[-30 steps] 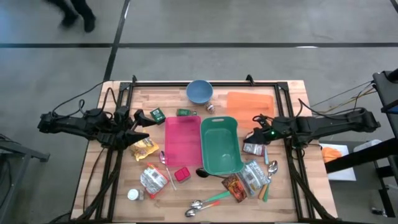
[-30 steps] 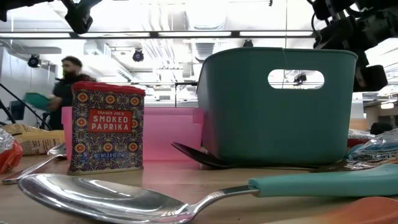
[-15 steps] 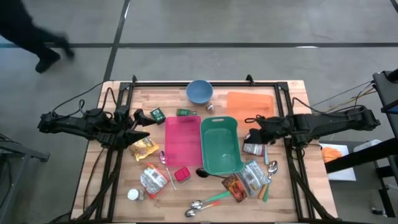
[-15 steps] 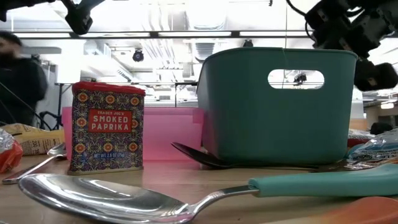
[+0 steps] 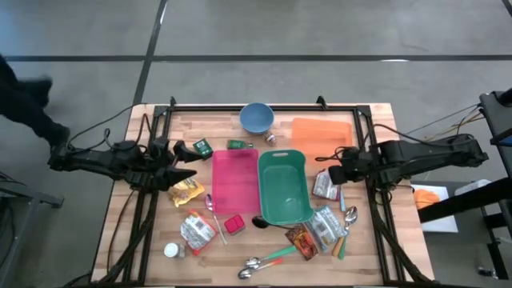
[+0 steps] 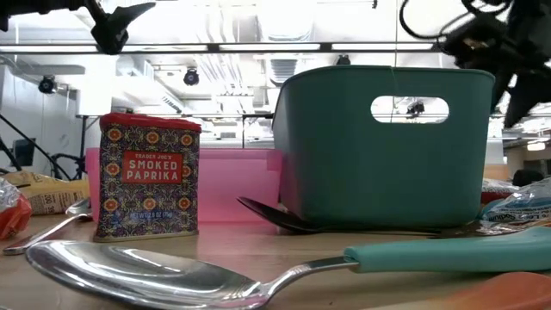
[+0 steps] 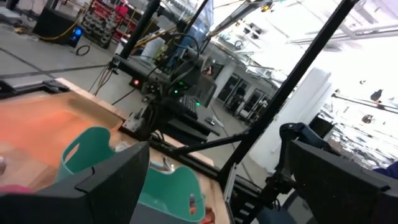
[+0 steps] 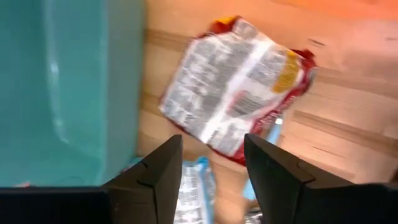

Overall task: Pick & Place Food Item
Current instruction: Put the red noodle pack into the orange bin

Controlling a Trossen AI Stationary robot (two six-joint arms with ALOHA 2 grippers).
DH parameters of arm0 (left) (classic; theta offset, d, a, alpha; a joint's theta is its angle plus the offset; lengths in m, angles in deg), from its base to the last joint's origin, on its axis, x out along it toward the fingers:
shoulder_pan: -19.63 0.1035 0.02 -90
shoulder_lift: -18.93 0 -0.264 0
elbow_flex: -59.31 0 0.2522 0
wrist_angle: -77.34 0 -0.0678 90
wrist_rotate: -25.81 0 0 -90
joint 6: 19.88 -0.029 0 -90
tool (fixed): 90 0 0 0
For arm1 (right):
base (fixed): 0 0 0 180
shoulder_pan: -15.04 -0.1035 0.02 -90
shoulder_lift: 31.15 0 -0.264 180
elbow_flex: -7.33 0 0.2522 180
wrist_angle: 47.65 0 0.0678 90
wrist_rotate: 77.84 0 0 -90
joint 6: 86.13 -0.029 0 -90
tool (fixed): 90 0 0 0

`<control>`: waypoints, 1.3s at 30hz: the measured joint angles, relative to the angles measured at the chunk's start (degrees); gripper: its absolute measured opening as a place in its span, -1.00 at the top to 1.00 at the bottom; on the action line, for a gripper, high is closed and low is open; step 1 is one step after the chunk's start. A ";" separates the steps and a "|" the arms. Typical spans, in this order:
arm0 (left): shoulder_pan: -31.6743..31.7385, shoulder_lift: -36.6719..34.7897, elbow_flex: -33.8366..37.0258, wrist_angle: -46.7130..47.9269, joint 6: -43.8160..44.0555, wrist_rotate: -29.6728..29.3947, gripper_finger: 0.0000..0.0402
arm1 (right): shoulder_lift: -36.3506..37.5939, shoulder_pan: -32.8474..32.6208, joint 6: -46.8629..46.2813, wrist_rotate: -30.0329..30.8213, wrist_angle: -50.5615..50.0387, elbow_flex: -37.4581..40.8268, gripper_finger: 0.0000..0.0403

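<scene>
The right gripper (image 5: 334, 175) has backed off the packet (image 8: 236, 84), jaws parted and empty above it for another grab; left gripper (image 5: 182, 173) waits open.

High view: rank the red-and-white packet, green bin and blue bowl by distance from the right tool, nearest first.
From the right tool:
1. Red-and-white packet, just beneath it, right of the bin.
2. Green bin, table centre.
3. Blue bowl, far edge.
</scene>
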 joint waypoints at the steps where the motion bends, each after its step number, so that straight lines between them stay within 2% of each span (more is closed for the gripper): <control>1: -0.02 0.10 0.00 0.35 0.34 0.01 -0.92 | 0.13 0.00 -0.06 -0.01 -0.05 0.99 0.17; 13: -0.02 0.80 -0.02 0.05 5.00 -0.90 -0.92 | 0.03 0.02 -5.90 5.74 4.39 8.49 0.17; 29: -0.01 1.15 -0.02 -0.04 7.52 -1.26 -0.92 | -14.31 0.02 -11.03 7.60 5.54 8.81 0.17; 39: -0.02 1.17 -0.02 0.12 7.50 -1.23 -0.92 | -16.60 0.02 -12.49 8.64 12.00 9.99 0.17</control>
